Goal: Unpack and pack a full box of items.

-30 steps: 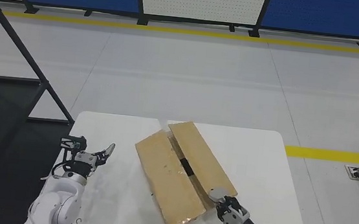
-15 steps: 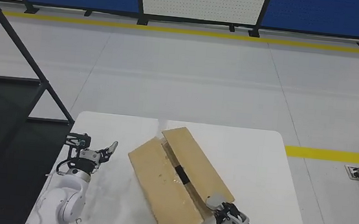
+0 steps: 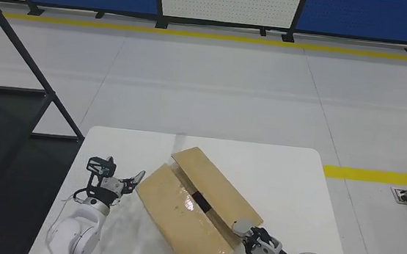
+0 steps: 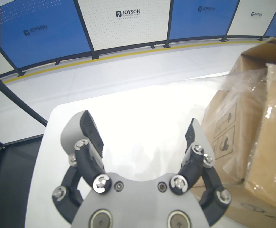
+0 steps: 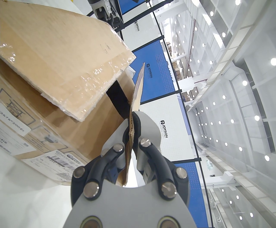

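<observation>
- Pinching a corner of one top flap (image 5: 138, 86), the right jaws are closed tight on the cardboard edge, which runs up between their pads (image 5: 135, 122).
- The cardboard box (image 3: 187, 218) sits on the white worktop (image 3: 294, 180) between the two sets of jaws. Its other flap (image 5: 64, 56) lies nearly flat across the top, with clear tape (image 5: 86, 82) wrinkled along its edge.
- The left jaws stand wide apart, holding nothing, and the box's side is just beside one pad (image 4: 190, 135).
</observation>
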